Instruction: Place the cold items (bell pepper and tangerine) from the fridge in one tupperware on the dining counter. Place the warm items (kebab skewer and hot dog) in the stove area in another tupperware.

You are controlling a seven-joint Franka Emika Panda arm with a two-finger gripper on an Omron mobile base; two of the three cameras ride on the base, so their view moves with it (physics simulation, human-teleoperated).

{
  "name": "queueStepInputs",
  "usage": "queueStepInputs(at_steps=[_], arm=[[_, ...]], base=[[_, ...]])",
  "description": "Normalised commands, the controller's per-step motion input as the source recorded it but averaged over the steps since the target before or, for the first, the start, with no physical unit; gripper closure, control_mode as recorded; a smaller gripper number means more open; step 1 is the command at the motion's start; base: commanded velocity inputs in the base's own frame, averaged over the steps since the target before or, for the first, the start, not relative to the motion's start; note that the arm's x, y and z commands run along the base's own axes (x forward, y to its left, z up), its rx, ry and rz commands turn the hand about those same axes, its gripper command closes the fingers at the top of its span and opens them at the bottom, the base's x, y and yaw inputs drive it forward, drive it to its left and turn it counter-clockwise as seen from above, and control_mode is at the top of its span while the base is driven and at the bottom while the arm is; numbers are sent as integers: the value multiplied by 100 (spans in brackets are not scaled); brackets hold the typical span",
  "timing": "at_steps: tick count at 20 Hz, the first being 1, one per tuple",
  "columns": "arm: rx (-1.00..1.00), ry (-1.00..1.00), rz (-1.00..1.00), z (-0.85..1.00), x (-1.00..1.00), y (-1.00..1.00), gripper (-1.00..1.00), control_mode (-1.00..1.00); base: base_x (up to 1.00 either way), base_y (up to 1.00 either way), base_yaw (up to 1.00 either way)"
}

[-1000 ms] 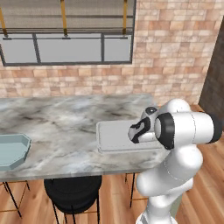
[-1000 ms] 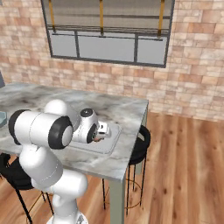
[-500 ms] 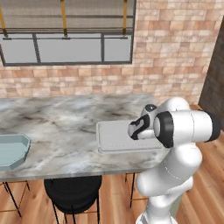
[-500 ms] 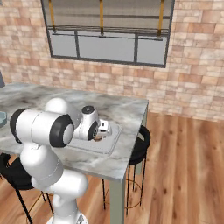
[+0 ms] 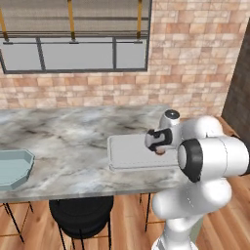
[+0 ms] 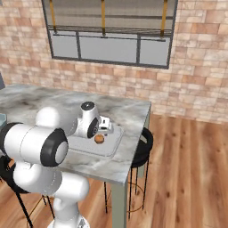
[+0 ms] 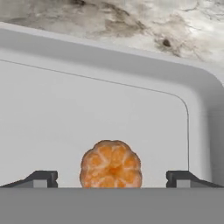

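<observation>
the gripper (image 7: 112, 178) is hanging with jaws released wide over the tangerine (image 7: 111, 165), which is sitting free at 6 o'clock inside the grey tupperware (image 7: 131, 61) on the marble counter (image 5: 63, 141).

Rendered home kitchen, dining side: marble dining counter (image 5: 73, 141) as landmark; brick wall (image 5: 195, 58) behind it with a dark-framed window (image 5: 73, 49); black bar stools (image 6: 143, 142) tucked under its edges; wood plank floor (image 6: 187, 169) beyond its end; pale tupperware (image 5: 132, 154) on top
</observation>
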Motion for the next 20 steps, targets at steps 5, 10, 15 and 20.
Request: queueStepInputs(at_steps=[5,10,15,20], arm=[[0,0,0,65,-28,-8,-100,-100],[0,0,0,60,-32,-13,-100,-100],[0,0,0,56,-46,-15,-100,-100],[0,-1,0,52,-62,-15,-100,-100]], base=[[0,0,0],[0,0,0],[0,0,0],[0,0,0]])
